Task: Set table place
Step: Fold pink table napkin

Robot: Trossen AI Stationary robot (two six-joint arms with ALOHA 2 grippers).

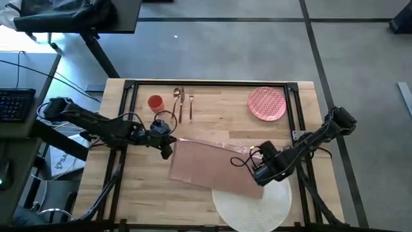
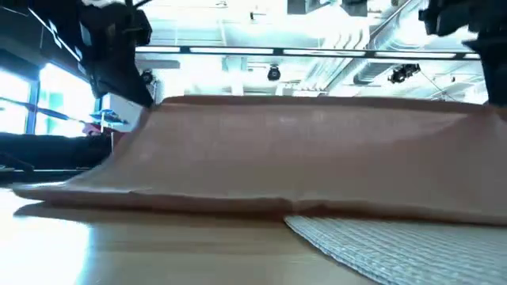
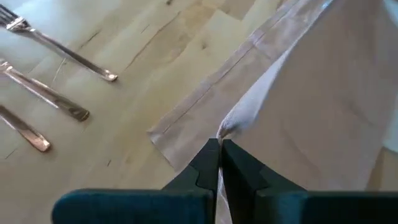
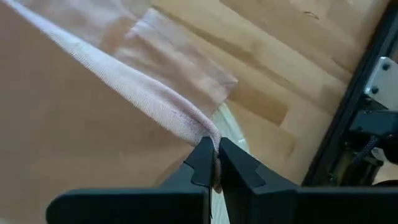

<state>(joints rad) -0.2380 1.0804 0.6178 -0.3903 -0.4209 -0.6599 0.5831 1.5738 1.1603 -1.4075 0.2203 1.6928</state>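
Observation:
The beige-pink napkin [image 1: 212,164] lies mid-table. Its raised fold [image 2: 317,111] stretches between my two grippers. Its lower edge [image 2: 158,196] rests on the wood, and its near right part lies over the round white placemat [image 1: 254,207]. My left gripper [image 1: 166,145] is shut on the napkin's left end, and my right gripper [image 1: 260,173] is shut on its right end. The red-patterned plate [image 1: 267,103] sits at the far right. The orange cup [image 1: 155,102] and the gold cutlery [image 1: 182,103] lie at the far left. My left gripper pinches a bunched fold of the napkin [image 3: 226,129] between its two fingertips, at the cloth's left end. The cloth rises to the fingers from a flat layer [image 3: 186,118] that lies on the table. My right gripper pinches the napkin's folded edge [image 4: 210,133] between its two fingertips, at the cloth's right end above the placemat [image 4: 231,127]. The fold runs away from the fingers as a raised ridge toward the other gripper, and the rest slopes down to the table.
The cutlery pieces [image 3: 59,53] lie close beyond my left gripper. The black metal frame [image 1: 297,109] runs along the table's edges, and its bracket [image 4: 373,93] is near my right gripper. A dark desk with a keyboard [image 1: 16,103] stands left of the table.

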